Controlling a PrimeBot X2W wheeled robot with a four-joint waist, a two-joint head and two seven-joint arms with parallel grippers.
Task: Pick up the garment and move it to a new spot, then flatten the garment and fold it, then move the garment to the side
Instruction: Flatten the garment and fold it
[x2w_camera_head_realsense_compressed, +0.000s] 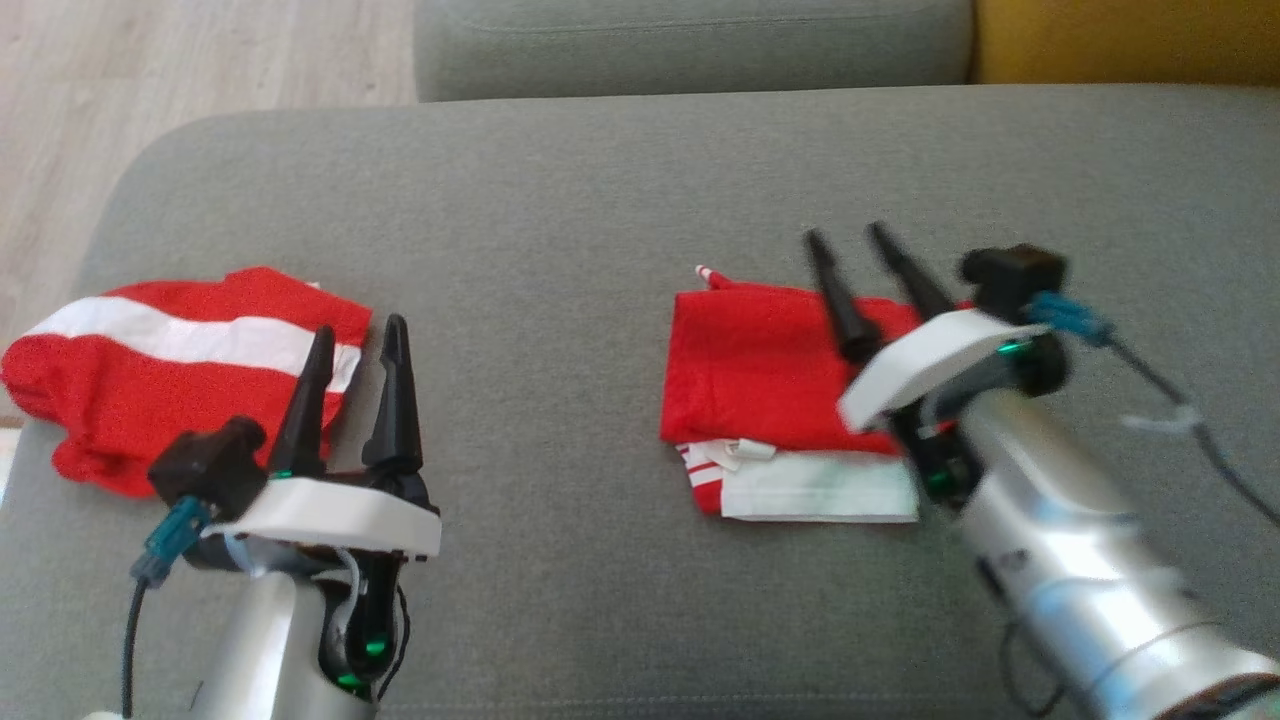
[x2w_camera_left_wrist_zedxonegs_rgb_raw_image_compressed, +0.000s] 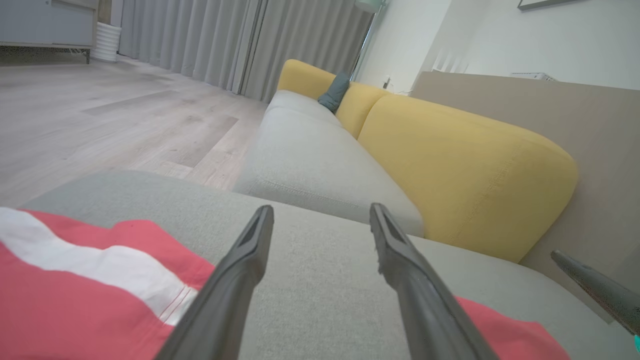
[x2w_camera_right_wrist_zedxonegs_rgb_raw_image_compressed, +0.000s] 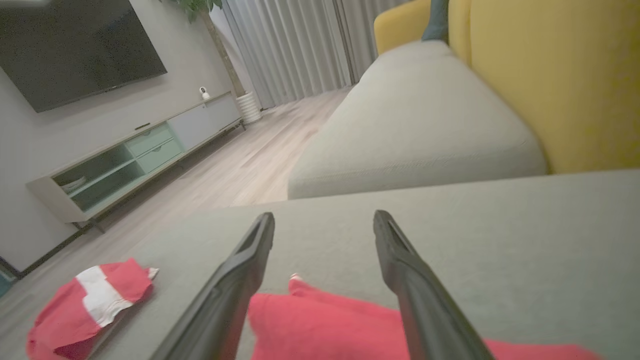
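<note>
The right claw (x2w_camera_head_realsense_compressed: 847, 235) stands released, its two dark fingers spread and empty over the far edge of the folded red fabric garment with a white hem (x2w_camera_head_realsense_compressed: 760, 370). I cannot tell whether they touch the cloth. That garment lies flat as a neat rectangle on the broad grey upholstered sofa cushion (x2w_camera_head_realsense_compressed: 560, 220). It looks folded and set down, so I judge that what remains is to pull the right claw back clear of it. Well to the left of the folded garment, the left claw (x2w_camera_head_realsense_compressed: 360, 327) is likewise spread and empty, seemingly parked clear of the work. It sits just beside a crumpled red garment with a white stripe (x2w_camera_head_realsense_compressed: 150, 370). A small white tag (x2w_camera_head_realsense_compressed: 735, 452) at the folded garment's near edge is too blurred to read.
</note>
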